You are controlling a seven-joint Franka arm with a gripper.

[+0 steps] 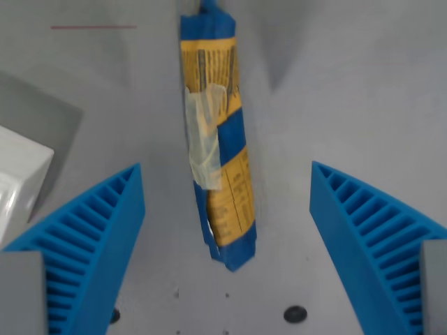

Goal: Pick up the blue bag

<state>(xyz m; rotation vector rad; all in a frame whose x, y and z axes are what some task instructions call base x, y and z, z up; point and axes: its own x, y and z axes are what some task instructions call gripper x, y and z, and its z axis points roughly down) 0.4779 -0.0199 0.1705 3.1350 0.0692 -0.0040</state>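
Note:
The blue bag (216,132) lies on the grey table, a long narrow packet with blue edges, a yellow printed panel and a strip of clear tape across its middle. It runs from the top of the wrist view down past the centre. My gripper (227,241) is open above it. Its two blue ribbed fingers (91,237) stand wide apart, one on each side of the bag's near end. Neither finger touches the bag.
A white box (17,185) sits at the wrist view's left edge on a darker grey patch (42,115). A small black hole (295,314) marks the table near the bottom. A thin red line (93,27) runs at the top left.

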